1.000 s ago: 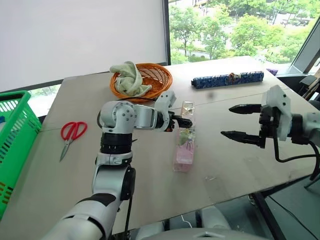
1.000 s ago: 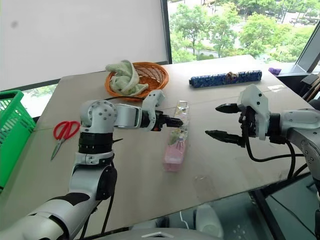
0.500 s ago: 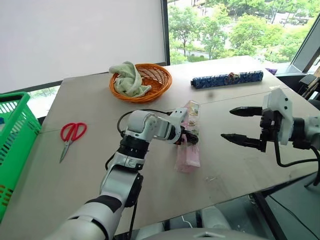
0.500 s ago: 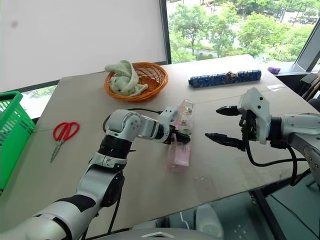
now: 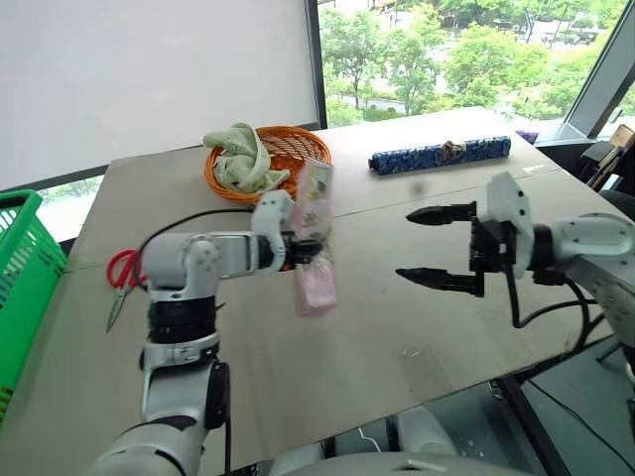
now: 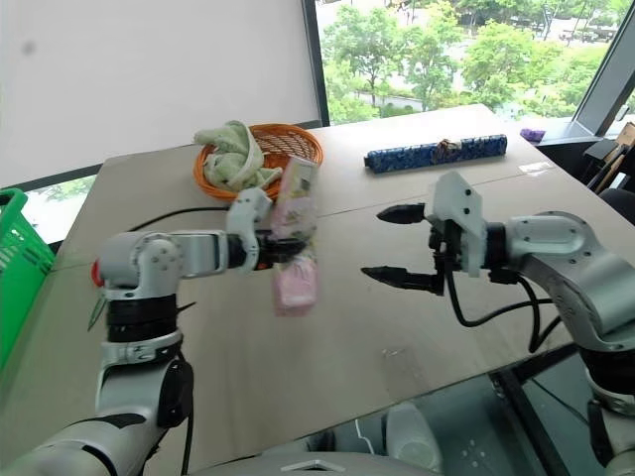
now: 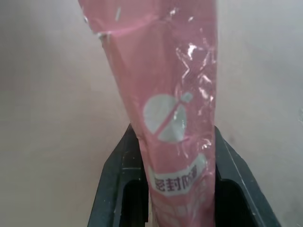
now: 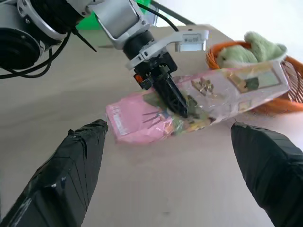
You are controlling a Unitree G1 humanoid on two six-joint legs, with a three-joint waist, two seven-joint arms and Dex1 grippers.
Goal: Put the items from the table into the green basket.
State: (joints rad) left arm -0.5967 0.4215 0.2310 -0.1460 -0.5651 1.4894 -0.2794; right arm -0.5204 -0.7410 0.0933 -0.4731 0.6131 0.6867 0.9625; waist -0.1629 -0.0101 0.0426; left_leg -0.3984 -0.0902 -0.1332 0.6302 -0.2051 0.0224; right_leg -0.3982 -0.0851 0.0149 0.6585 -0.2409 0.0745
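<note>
1. The bench [image 5: 417,327] is a large grey-beige top with a faint seam across it.
2. The green basket [image 5: 22,260] stands at the left edge of the bench, well apart from both arms.
3. The round orange wicker basket [image 5: 288,149] sits at the far side of the bench with a pale green cloth [image 5: 236,157] in it.
4. A long dark blue patterned box [image 5: 441,154] lies at the far right of the bench.
5. The right gripper [image 5: 429,248] hangs over the bench to the right of the flower-printed box [image 5: 315,238]. Its fingers [image 8: 78,156] are spread wide and hold nothing.
6. The left gripper [image 7: 170,163] has its fingers pressed on the two sides of the flower-printed box, near the middle of its length. The box is lifted off the bench and tilted, the clear end up and the pink end down.
7. In the left wrist view the pink film shows a white round sign with a line across it, and below it dark Chinese characters, which I cannot read with certainty.
8. The red-handled scissors [image 5: 119,273] lie on the bench to the left, partly hidden behind the left arm.
</note>
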